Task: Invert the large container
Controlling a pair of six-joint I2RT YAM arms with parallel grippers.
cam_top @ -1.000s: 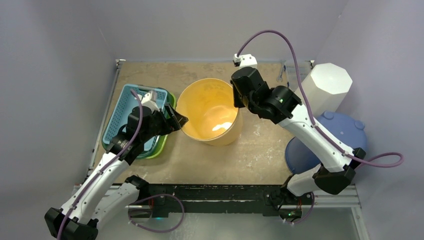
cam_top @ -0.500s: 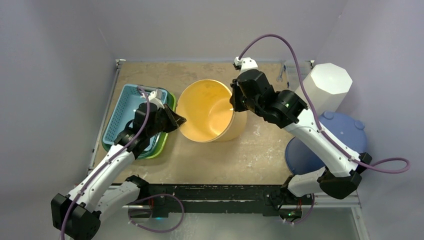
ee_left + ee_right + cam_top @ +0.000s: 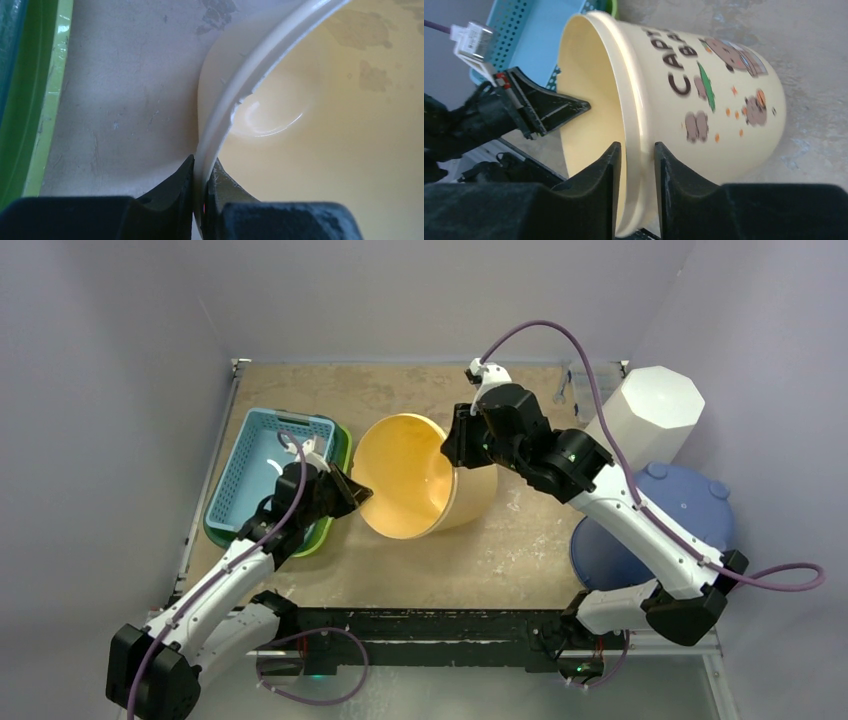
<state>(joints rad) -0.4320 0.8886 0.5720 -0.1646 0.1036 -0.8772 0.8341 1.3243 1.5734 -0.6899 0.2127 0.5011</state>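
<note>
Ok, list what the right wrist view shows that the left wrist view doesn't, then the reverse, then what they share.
Right wrist only: the container from outside, with printed lettering and cartoon figures, the blue basket, and the left pincer on the far rim. Left wrist only: the inner floor with a bright reflection. Both: the cream rim between the jaws of that view's own pincer, the right pincer included, plus tabletop.

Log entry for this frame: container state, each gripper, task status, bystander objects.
container: cream bucket, tilted, mouth tipped leftward
left gripper: jaws shut on its rim
right gripper: jaws opening across the rim's far side
task status: not yet upside down
nearby: blue basket at left
</note>
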